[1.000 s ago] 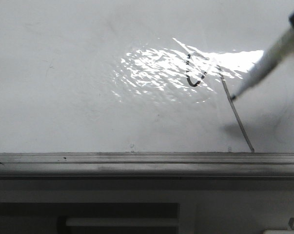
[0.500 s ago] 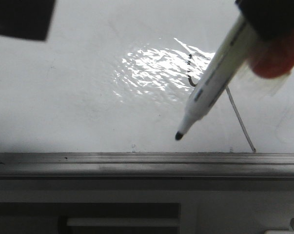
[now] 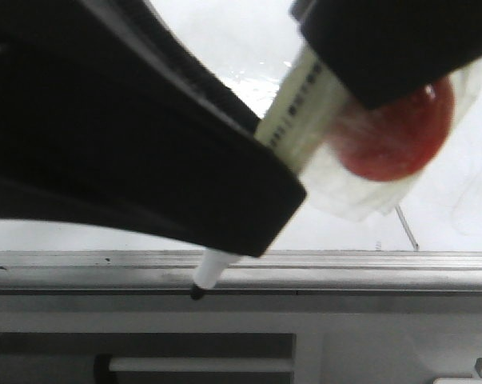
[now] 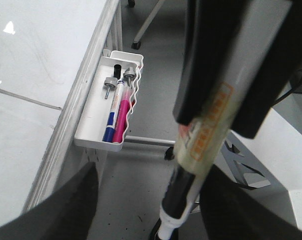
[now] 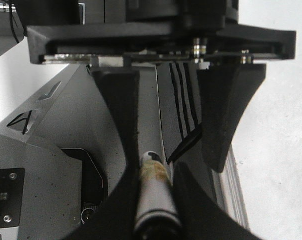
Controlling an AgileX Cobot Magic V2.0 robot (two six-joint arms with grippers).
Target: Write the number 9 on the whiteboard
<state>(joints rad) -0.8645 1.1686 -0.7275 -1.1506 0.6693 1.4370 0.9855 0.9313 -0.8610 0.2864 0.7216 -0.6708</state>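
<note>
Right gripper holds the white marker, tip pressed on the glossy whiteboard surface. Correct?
Not quite. The right gripper does hold the white marker, but the front view shows its black tip off the glossy whiteboard, down over the grey metal edge rail.

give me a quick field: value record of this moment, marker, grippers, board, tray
marker: held by the right gripper, tip off the board, over the grey edge rail
left gripper: open, fingers either side of the marker's tip end
whiteboard: mostly hidden by the arms
number 9: only the tail's lower end shows
tray: white, hung on the board's edge, holding markers
</note>
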